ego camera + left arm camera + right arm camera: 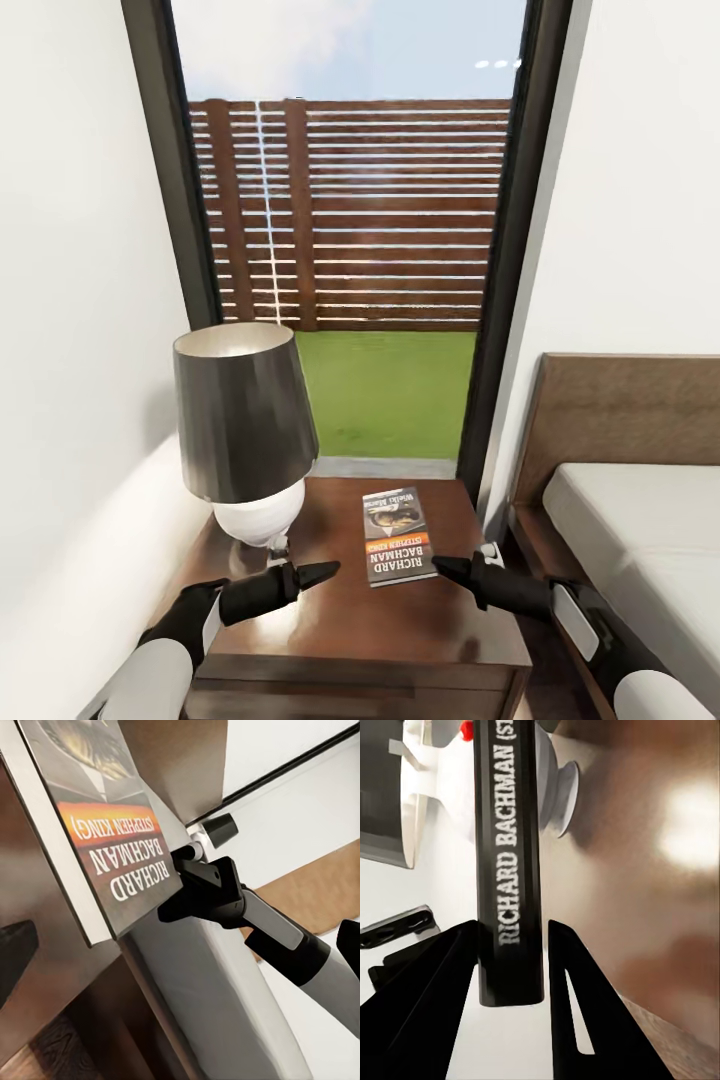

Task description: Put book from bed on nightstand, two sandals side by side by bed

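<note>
The book (398, 535) is held by my right gripper above the dark glossy nightstand (350, 625), cover up, orange band toward me. My right gripper (450, 568) sits at the book's near right edge. In the right wrist view its fingers (577, 990) flank the black spine (510, 870), narrowly open. My left gripper (315, 574) hovers over the nightstand left of the book. Its fingers (15, 952) show far apart, open and empty, with the book's cover (112, 832) ahead. The bed (640, 530) stands to the right. The sandals are out of view.
A lamp (245, 420) with a dark shade and white base stands on the nightstand's back left, close to my left gripper. A tall black-framed window (500, 300) with fence and grass is behind. White walls close in on both sides.
</note>
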{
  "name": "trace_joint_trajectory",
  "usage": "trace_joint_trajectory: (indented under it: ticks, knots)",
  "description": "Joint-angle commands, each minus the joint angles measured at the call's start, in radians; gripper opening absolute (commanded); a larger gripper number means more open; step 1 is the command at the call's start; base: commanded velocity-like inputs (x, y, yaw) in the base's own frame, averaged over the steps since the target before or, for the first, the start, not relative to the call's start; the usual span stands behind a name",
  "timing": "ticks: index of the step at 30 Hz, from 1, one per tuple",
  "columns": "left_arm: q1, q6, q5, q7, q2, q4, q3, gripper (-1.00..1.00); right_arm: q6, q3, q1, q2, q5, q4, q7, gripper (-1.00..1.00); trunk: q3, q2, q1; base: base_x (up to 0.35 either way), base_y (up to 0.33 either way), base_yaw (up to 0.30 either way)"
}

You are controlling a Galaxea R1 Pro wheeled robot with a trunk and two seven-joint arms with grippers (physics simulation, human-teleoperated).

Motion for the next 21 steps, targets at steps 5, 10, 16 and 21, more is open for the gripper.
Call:
trace_joint_trajectory:
  ticks: [5,10,16,21]
  knots:
    - [-0.001,0.011,-0.011,-0.006,-0.001,-0.002,0.008,1.0,0.004,-0.002,-0.001,0.003,0.0,0.0,0.002,-1.0,-0.001,0.0,0.0,0.014,0.0,0.0]
    - [0.0,0.012,-0.011,-0.005,-0.001,-0.002,0.008,1.0,0.004,-0.002,-0.001,0.003,0.0,0.0,0.003,-1.0,-0.014,-0.021,0.012,0.001,0.0,0.0]
    - [-0.001,0.012,-0.011,-0.006,-0.001,-0.002,0.008,1.0,0.004,-0.002,-0.001,0.003,0.0,0.0,0.003,-1.0,-0.038,-0.023,0.014,0.0,0.0,0.0]
    - [-0.001,0.012,-0.011,-0.006,-0.001,-0.002,0.008,1.0,0.004,-0.002,-0.001,0.003,0.0,0.0,0.003,-1.0,-0.057,-0.024,0.017,0.0,0.0,0.0]
